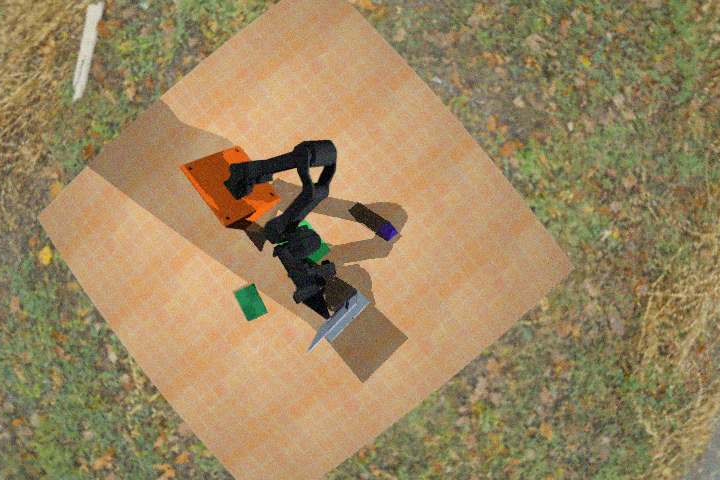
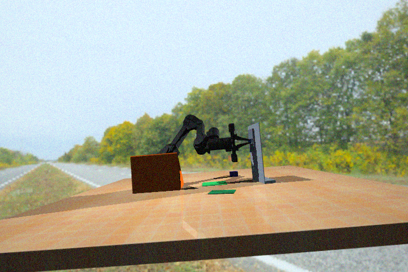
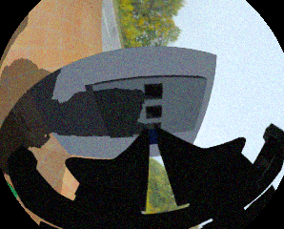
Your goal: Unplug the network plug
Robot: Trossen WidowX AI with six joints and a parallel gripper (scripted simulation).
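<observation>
The grey upright panel (image 1: 343, 320) (image 2: 255, 153) (image 3: 187, 72) stands on the table (image 1: 457, 226). In the wrist view it shows two dark socket openings, one (image 3: 153, 92) above the other. The small blue plug (image 3: 153, 132) sticks out of the panel just below them. My gripper (image 1: 331, 310) (image 2: 247, 141) (image 3: 152, 132) reaches level up to the panel face, and its two fingers are shut on the plug at their tips. The thin tab is too small to make out. A bright green square (image 1: 319, 251) (image 2: 214, 183) lies on the table under my arm.
A darker green square (image 1: 250, 302) (image 2: 221, 191) lies on the table left of the panel. A small purple block (image 1: 387, 230) (image 2: 233, 173) sits to the right of the arm. The orange base box (image 1: 213, 183) (image 2: 154, 173) holds the arm's foot.
</observation>
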